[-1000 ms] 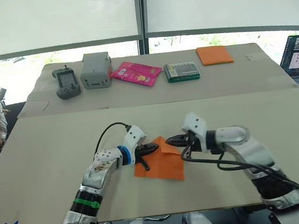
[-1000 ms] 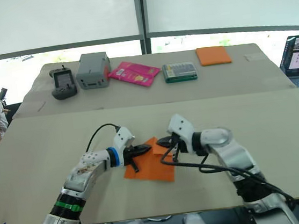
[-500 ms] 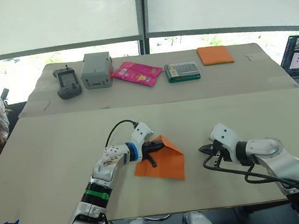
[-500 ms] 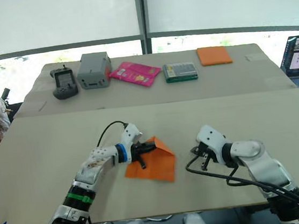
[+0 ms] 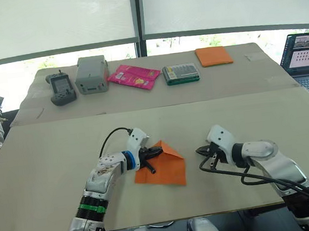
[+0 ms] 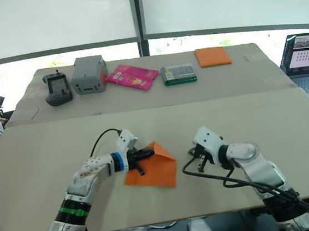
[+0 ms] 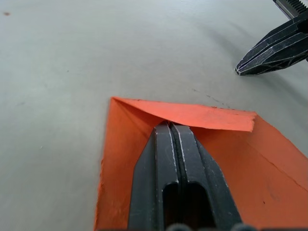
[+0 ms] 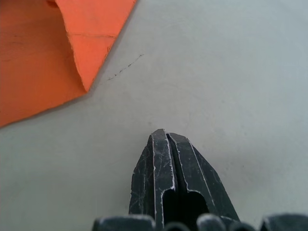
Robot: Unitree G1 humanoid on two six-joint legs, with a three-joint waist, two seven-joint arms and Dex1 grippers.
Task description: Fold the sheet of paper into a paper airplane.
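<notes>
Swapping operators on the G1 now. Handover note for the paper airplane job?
Left gripper: shut, pressing down on the sheet of paper, right at a folded-over corner.
Right gripper: shut, holding nothing, off the paper on the bare table.
Sheet lies flat near the table's front edge, between the two arms. The thicker orange pad at the far edge is not part of the job.
Done: both top corners folded in.
Left: everything else; no wings formed yet.
</notes>
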